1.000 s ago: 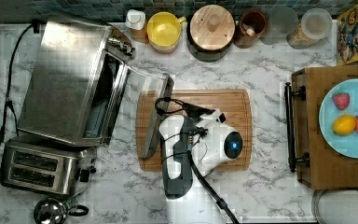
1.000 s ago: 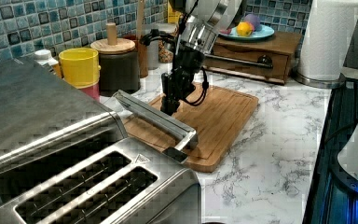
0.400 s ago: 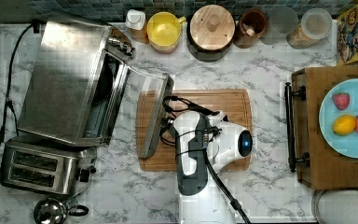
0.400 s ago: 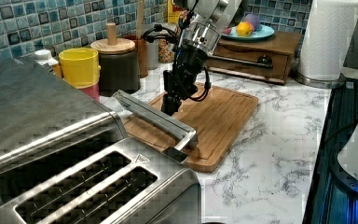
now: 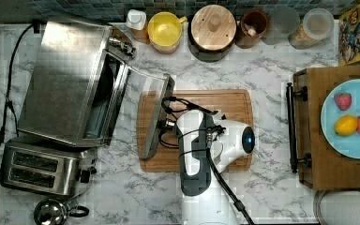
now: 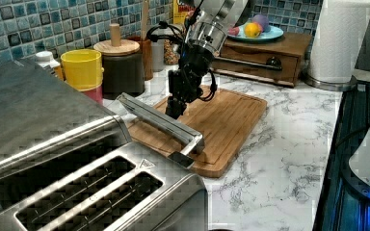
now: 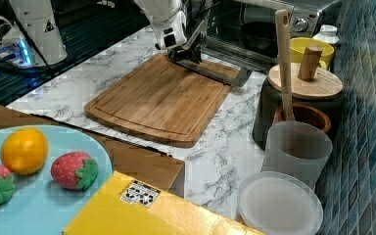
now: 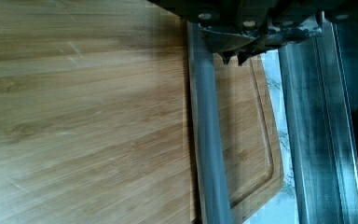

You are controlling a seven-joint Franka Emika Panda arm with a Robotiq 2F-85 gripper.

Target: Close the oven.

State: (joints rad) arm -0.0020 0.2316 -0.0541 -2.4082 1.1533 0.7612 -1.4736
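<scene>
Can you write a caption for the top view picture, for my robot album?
Robot gripper at the handle of the open oven door, above a wooden cutting board.

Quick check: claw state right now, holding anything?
Claw: cannot be told whether open or closed; it sits at the oven door handle.

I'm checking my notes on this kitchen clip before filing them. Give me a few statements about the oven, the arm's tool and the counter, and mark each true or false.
1. The oven door is shut. False: it hangs open, its handle over the cutting board.
2. The tool is at the door's handle. True.
3. A yellow cup stands by the tiled wall. True.
4. The blue plate holds only strawberries. False: a yellow fruit lies there too.
5. The two-slot toaster stands on the cutting board. False: it stands on the marble beside the oven.
</scene>
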